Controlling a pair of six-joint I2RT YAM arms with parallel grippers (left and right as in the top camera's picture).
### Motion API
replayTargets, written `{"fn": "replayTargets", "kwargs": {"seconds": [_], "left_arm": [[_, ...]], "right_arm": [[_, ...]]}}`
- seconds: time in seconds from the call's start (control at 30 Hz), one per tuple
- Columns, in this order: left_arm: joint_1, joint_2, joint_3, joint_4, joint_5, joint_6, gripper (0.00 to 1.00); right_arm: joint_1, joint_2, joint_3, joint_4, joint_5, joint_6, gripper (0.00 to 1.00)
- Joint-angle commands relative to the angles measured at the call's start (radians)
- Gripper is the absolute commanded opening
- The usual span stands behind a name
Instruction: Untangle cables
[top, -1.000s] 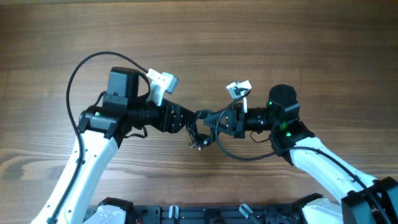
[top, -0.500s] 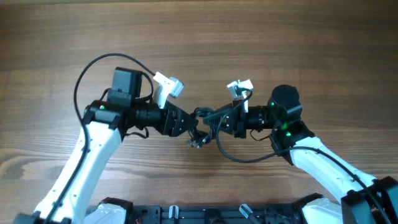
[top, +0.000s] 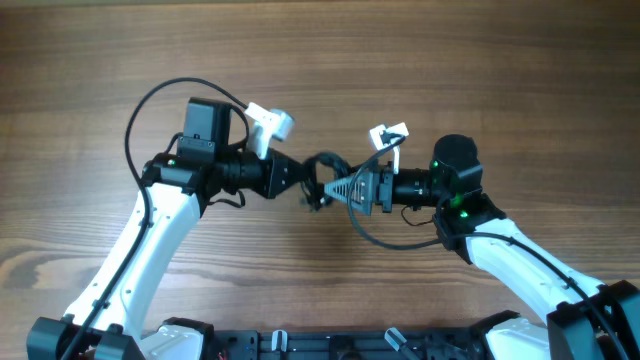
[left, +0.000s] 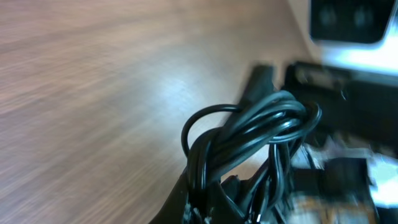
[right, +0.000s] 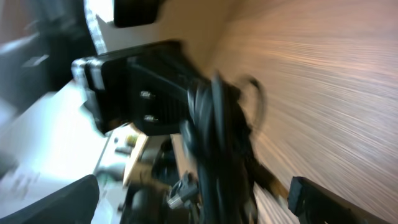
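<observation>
Overhead view: the two arms meet over the middle of the table (top: 500, 60), well apart from all its edges, and the cables (top: 324, 163) are between their tips.
Hold of the left gripper (top: 305, 185): it is clenched on the cables. One second ago its jaws stood apart beside them.
Hold of the right gripper (top: 340, 188): it is released. In the right wrist view its fingers (right: 329, 202) stand wide at both sides with the cables between them. One second ago this gripper was the one that clamped them.
Change: the hold has passed from the right side to the left side. The left arm has also come a little nearer to the far edge, and the cables went with it.
Meaning for the task: probably this is only a change of grip, because the knot looks as tight as before. The right gripper is now free to take one loop or one end and pull it out.
Place of the cables: at the tip of the left gripper, over the middle of the table. Whether they touch the wood cannot be told.
Form of the cables: in the left wrist view several thin black strands run together into one knotted loop.
Count: two arms, two grippers, one tangled bunch of cables. The single cords cannot be counted, because they overlap and both wrist views are blurred.
</observation>
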Motion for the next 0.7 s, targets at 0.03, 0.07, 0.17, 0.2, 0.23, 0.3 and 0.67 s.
{"fn": "replayTargets", "kwargs": {"seconds": [0.03, 0.07, 0.17, 0.2, 0.23, 0.3, 0.67], "left_arm": [[0.018, 0.009, 0.0, 0.077, -0.327, -0.536, 0.04], [0.017, 0.009, 0.0, 0.095, -0.332, -0.608, 0.04], [-0.004, 0.009, 0.0, 0.125, -0.337, -0.678, 0.04], [-0.013, 0.009, 0.0, 0.124, -0.346, -0.678, 0.04], [-0.024, 0.009, 0.0, 0.125, -0.351, -0.681, 0.04], [-0.048, 0.009, -0.001, 0.125, -0.351, -0.68, 0.04], [-0.111, 0.009, -0.001, 0.119, -0.411, -0.779, 0.04]], "right_arm": [[0.01, -0.001, 0.01, -0.091, 0.151, 0.101, 0.99], [0.019, 0.0, 0.01, -0.11, 0.154, 0.12, 0.99], [0.057, 0.002, 0.01, -0.136, 0.19, 0.18, 0.89], [0.069, 0.002, 0.01, -0.133, 0.208, 0.199, 0.84], [0.085, 0.002, 0.01, -0.131, 0.245, 0.235, 0.77], [0.104, 0.002, 0.01, -0.131, 0.316, 0.284, 0.66], [0.107, 0.002, 0.01, -0.115, 0.369, 0.36, 0.36]]}}
